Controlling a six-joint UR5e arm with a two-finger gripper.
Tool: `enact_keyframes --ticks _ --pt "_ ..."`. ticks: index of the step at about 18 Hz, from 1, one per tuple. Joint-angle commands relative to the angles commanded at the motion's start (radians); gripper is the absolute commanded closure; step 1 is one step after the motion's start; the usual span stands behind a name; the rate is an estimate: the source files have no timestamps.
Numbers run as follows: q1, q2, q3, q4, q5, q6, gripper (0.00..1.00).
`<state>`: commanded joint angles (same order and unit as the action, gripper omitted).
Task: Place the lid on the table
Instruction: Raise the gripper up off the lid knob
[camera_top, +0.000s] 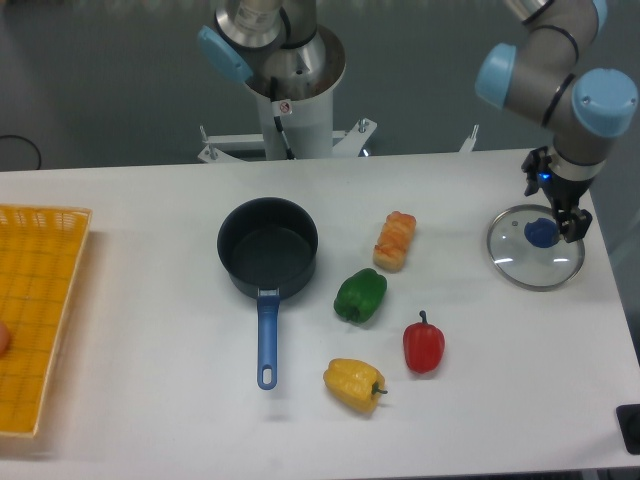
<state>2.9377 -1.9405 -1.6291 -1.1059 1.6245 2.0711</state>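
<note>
The lid is a round glass disc with a thin metal rim and a dark blue knob. It lies flat on the white table near the right edge. My gripper hangs straight over the lid with its dark fingertips well above the knob. The jaws stand apart and the knob shows free to the left of the near finger. The dark blue-handled saucepan stands uncovered and empty at the table's middle.
A sushi-like toy, a green pepper, a red pepper and a yellow pepper lie between the pan and the lid. A yellow woven tray sits at the left edge. The arm's base stands behind the table.
</note>
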Motion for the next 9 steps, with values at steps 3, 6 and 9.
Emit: enact_keyframes --ticks 3,6,9 --pt "-0.044 0.012 0.002 -0.012 -0.006 -0.084 0.01" --pt "-0.090 0.014 0.008 -0.014 -0.020 -0.164 0.01" --pt "-0.132 0.012 0.012 -0.011 -0.055 -0.245 0.01"
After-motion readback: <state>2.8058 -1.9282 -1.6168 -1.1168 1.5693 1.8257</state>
